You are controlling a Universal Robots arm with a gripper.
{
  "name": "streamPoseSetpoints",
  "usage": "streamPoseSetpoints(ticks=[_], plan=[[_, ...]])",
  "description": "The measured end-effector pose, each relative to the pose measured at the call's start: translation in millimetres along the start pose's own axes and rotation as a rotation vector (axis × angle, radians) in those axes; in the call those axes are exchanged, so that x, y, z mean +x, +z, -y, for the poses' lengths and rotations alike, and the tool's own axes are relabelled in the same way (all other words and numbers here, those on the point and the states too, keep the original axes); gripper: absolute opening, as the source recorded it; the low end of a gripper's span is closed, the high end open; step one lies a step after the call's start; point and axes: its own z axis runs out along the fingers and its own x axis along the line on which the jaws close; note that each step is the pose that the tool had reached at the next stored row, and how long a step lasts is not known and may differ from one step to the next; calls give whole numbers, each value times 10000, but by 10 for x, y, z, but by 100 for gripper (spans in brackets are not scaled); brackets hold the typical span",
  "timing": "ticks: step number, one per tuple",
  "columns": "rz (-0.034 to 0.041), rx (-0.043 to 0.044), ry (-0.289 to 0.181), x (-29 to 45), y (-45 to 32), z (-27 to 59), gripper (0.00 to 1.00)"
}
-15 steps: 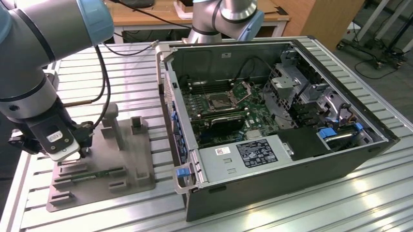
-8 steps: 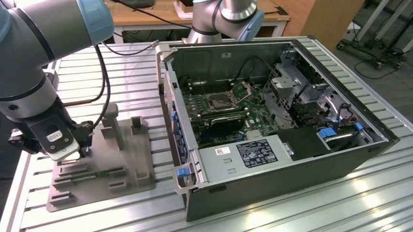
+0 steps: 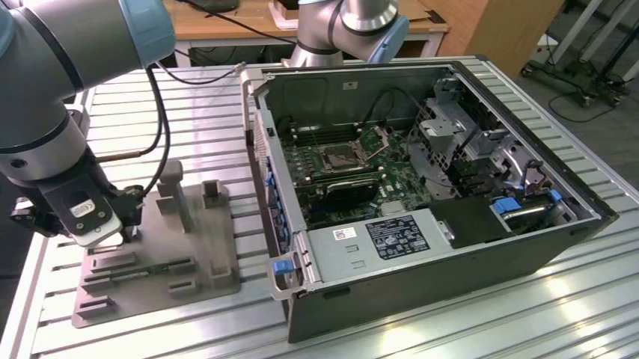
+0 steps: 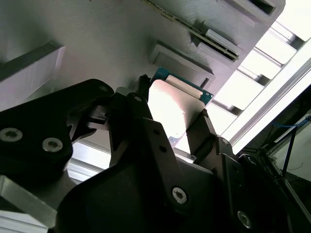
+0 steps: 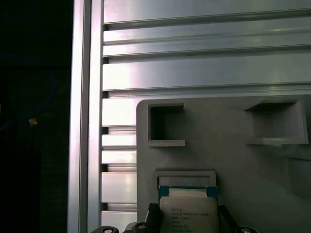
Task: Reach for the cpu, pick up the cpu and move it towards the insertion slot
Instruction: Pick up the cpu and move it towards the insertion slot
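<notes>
- Black two-finger pincer [image 4: 172, 111] sits low over the moulded grey plastic fixture [image 3: 205, 247], at the fixture's end toward the exterior view's left.
- Jaws narrowed to chip width: one black finger [image 4: 133, 114] against each of two opposite edges of the thin square cpu with silvery-white metal top and green rim [image 4: 175, 107]. Pincer is clamped on it.
- In the first wrist view the cpu [image 5: 187, 209] sits between the fingertips, and a shallow square recess rim [image 5: 184, 173] lies just past it.
- Cannot tell whether the cpu is lifted clear of the fixture.
- Square silver-framed insertion slot with dark centre [image 3: 334, 158] lies well apart from the pincer, inside the open black computer case [image 3: 450, 247].
- Long narrow green memory stick [image 3: 150, 268] lies in the fixture, near the pincer.
</notes>
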Motion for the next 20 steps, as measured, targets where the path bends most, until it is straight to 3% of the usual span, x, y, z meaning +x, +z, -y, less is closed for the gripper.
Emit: streamPoseSetpoints(ticks=[20], plan=[[0,0,2,0,-33,-2,55]])
